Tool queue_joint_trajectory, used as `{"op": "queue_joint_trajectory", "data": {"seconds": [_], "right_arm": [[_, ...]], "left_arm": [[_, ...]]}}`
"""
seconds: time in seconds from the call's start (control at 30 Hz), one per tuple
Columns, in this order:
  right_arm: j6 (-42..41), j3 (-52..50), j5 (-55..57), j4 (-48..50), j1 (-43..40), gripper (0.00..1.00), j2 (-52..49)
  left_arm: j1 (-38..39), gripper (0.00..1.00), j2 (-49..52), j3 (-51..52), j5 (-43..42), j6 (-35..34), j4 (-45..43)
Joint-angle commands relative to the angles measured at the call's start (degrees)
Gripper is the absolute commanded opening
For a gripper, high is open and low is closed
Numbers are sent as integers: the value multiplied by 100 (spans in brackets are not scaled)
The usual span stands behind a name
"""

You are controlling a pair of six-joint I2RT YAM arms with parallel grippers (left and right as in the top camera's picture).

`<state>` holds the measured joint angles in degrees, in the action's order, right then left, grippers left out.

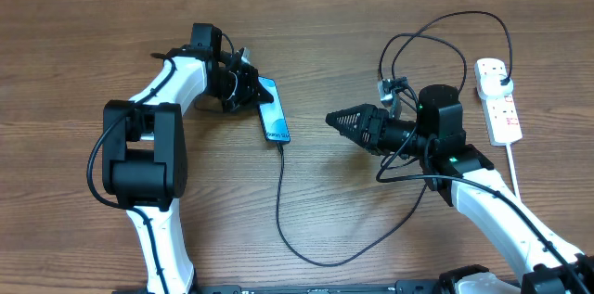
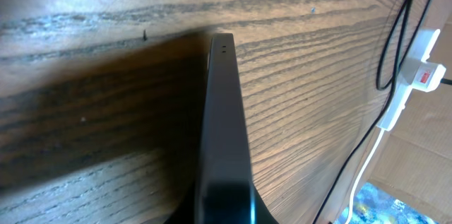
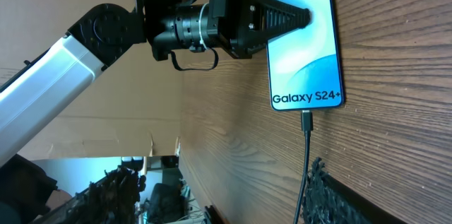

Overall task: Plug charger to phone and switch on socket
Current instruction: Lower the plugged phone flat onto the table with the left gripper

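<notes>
We are looking at a wooden table (image 1: 74, 34) where little is crowding the phone (image 1: 275, 114). The charger (image 1: 281, 201) is trailing from the phone's lower end in one long loop, and in the right wrist view its tip is sitting in the phone's port. Well away from the phone, beyond the right arm, the socket (image 1: 499, 99) is lying with its thick white cord (image 1: 513, 169) running off one end, and a black plug is sitting in the other end. Loops of black cable are lying between the phone and the socket, around the right arm.

The left gripper (image 1: 255, 90) is clamping the phone's upper end, with one finger (image 3: 282, 18) lying across the lit screen. The right gripper (image 1: 334, 120) is pointing at the phone from the socket side. It is near the phone but not touching it, with its fingers pressed together and holding nothing.
</notes>
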<state>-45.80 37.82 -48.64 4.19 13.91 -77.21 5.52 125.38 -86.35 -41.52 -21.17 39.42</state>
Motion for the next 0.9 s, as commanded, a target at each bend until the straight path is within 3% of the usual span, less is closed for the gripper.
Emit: {"op": "queue_joint_trajectory", "data": {"seconds": [0.0,0.3,0.87], "right_arm": [[96,11,20,20,-17,77,57],[96,11,61,20,-17,77,57],[118,11,61,20,-17,77,57]], "left_arm": [[13,12,-2,-22,476,192,101],[13,26,-2,-22,529,192,138],[13,36,-2,-22,1515,195,575]]}}
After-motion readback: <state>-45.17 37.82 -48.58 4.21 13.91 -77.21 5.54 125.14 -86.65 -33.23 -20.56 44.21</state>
